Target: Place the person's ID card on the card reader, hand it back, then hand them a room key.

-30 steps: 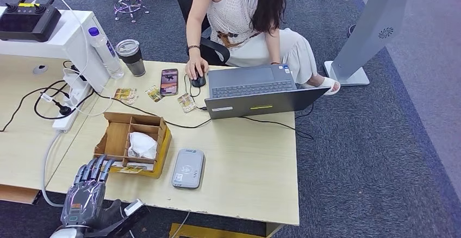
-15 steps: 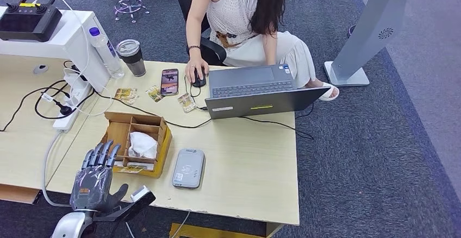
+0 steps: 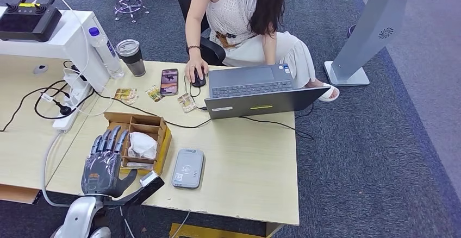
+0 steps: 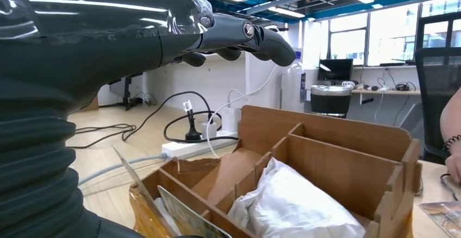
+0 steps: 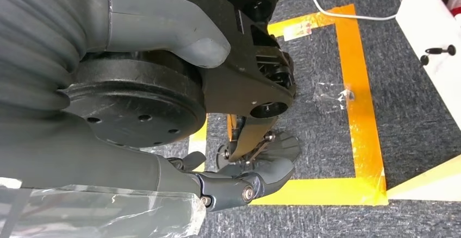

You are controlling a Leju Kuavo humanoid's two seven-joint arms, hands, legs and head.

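Observation:
My left hand [image 3: 103, 162] hovers with its fingers stretched out over the near left corner of the cardboard divider box [image 3: 136, 125], holding nothing. The left wrist view shows those fingers [image 4: 261, 34] spread above the box [image 4: 337, 156], which holds a white plastic bag [image 4: 293, 208] and cards [image 4: 179, 221] standing in its near compartment. The grey card reader [image 3: 188, 168] lies flat on the desk just right of the box. My right hand [image 5: 239, 186] hangs beside my body over the floor, empty, its fingers loosely bent. A person [image 3: 239, 10] sits across the desk with one hand on a mouse [image 3: 198, 80].
An open laptop [image 3: 255, 91] stands at the far side of the desk [image 3: 250, 162], with a phone [image 3: 169, 81], small packets and a cable beside it. A cup [image 3: 130, 57], a bottle [image 3: 104, 50] and a power strip [image 3: 70, 107] stand at the left. Orange tape [image 5: 359, 113] marks the floor.
My left hand has risen and moved forward and right, from the desk's near edge to over the box's near left corner. The person shifted slightly.

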